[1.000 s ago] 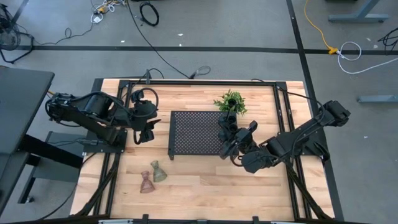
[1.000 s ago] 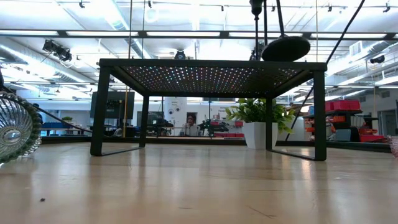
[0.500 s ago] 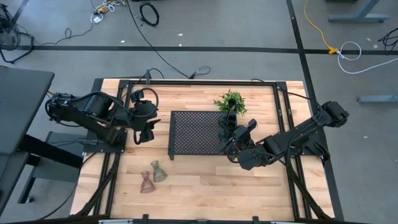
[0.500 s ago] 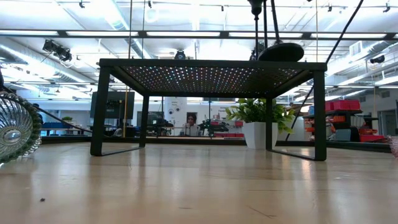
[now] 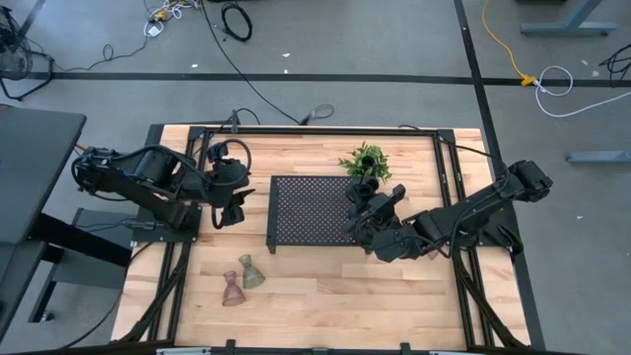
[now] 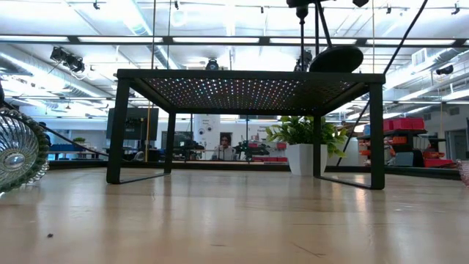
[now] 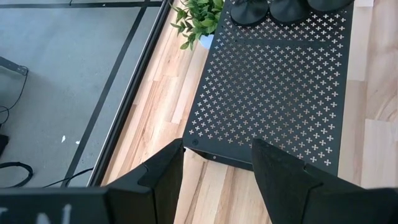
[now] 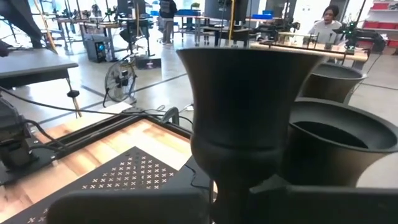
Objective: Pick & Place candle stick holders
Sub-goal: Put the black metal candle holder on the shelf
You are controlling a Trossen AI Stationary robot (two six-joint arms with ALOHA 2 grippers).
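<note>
Right end effector grasps a black candle stick holder over the perforated tray; left end effector released, beside tray.

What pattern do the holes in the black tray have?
Small cross-shaped holes in regular rows cover the tray; the left wrist view shows them best.

My right pincer crowds the perforated tray's right edge, where black holders stand packed together with the leafy plant just behind them. The tray's left and middle lie bare, open to approach from above. On the table, two glass holders lie near the front left; the front right boards are free. My left pincer hangs just beside the tray's left edge.
</note>
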